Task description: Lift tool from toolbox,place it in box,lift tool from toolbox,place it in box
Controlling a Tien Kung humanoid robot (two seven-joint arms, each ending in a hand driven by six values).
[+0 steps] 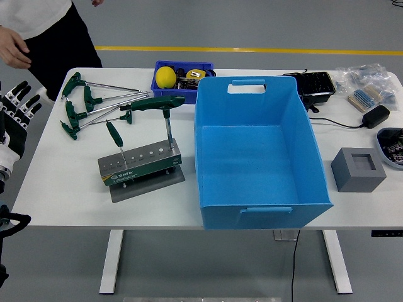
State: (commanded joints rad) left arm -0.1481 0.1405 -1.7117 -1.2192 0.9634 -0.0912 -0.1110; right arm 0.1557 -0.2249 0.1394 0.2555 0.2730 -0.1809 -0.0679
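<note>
Seen from above, a white table (56, 195) with a large blue box (258, 154) at centre, open and empty, near edge overhanging the table's front. Just left of it, a grey-and-green toolbox (140, 165), a drilled holder block on a metal base plate (148, 182), with two green T-handle tools standing upright in its sockets: a tall one (165, 113) at the right end, handle pointing left, and a short one (113, 133) at the left end. Behind the block, a loose spread of further green T-handle wrenches (82, 104) lying flat on the table. At the far edge, a small blue bin (165, 88) touching the big box's back left corner, holding a yellow ball (165, 77) and small parts. To the right, a black tray (315, 85), clear bags of parts (368, 82), a black power adapter (376, 116) with cable, a round dish (391, 148) cut by the frame edge, and a grey square block with a recess (357, 168). At the left frame edge, off the table's side, the robot's left hand (19, 100), raised with fingers spread, holding nothing, well apart from the toolbox. At top left, a person (44, 31) in white top and dark trousers standing beside the table's far corner, one hand (16, 53) hanging free.
</note>
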